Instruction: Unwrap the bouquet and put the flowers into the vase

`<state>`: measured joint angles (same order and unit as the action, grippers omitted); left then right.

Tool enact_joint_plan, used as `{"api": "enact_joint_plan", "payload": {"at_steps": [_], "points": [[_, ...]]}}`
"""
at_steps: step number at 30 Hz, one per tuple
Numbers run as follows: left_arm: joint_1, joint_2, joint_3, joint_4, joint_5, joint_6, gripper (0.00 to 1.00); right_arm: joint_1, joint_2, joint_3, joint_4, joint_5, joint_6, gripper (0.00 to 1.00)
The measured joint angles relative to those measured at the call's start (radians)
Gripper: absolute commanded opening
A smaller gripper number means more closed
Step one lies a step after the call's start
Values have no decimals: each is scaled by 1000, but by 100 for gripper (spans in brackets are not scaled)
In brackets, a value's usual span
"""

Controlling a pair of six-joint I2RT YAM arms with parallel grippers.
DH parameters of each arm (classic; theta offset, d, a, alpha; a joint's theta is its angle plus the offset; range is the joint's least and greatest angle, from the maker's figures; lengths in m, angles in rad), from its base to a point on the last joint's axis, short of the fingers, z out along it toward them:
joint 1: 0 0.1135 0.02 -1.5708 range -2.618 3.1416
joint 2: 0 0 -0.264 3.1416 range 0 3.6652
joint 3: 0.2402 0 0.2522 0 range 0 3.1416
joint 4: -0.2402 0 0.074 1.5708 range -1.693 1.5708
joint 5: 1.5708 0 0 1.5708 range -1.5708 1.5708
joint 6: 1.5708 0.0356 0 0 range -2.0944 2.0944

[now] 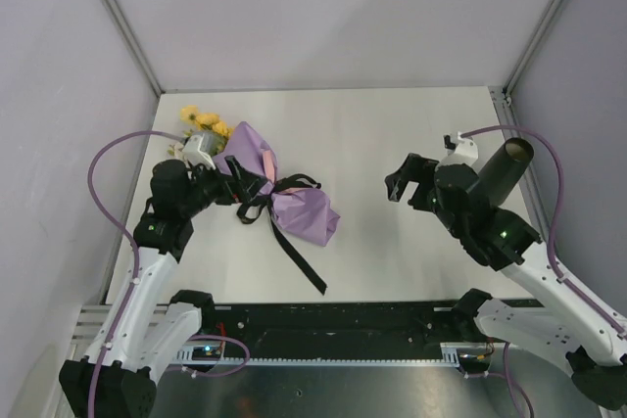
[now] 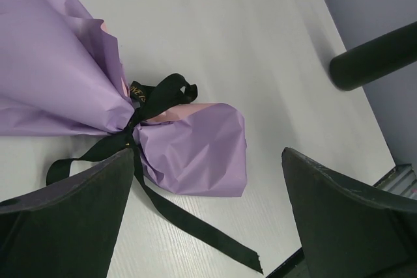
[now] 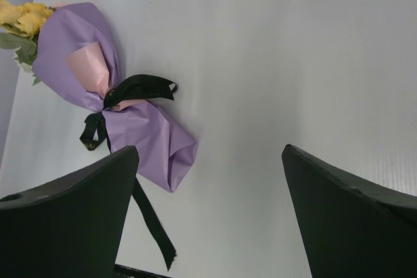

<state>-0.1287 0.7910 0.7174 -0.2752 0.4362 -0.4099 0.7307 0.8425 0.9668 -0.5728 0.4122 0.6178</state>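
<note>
Fingers (image 2: 71, 219) of both arms are wide open and empty; the left ones hover by the ribbon (image 2: 163, 92) (probably to untie the bouquet (image 1: 257, 159)). The vase (image 1: 502, 175) stands at the worktop's (image 1: 392, 124) right edge.

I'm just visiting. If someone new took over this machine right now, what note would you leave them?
Left hand: open, poised over the bouquet's tied middle, gripping nothing.
Right hand: open, empty, above bare table.
Bouquet lies on the table's left, wrapped, black ribbon tied. Vase is at the right edge, beside the right arm.
Done: nothing yet.
Left: untie ribbon, unwrap, put the flowers in the vase.
</note>
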Motion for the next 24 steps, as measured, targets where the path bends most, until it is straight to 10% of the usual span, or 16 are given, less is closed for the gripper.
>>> {"api": "enact_joint_plan", "payload": {"at_steps": [15,24], "points": [[10,7,4,-32,-182,-115,100,0,-57,-22,13,-7,0,99],[156,325,98,-35,-292,-361,74,0,-156,-122,92,-87,-29,99]]}}
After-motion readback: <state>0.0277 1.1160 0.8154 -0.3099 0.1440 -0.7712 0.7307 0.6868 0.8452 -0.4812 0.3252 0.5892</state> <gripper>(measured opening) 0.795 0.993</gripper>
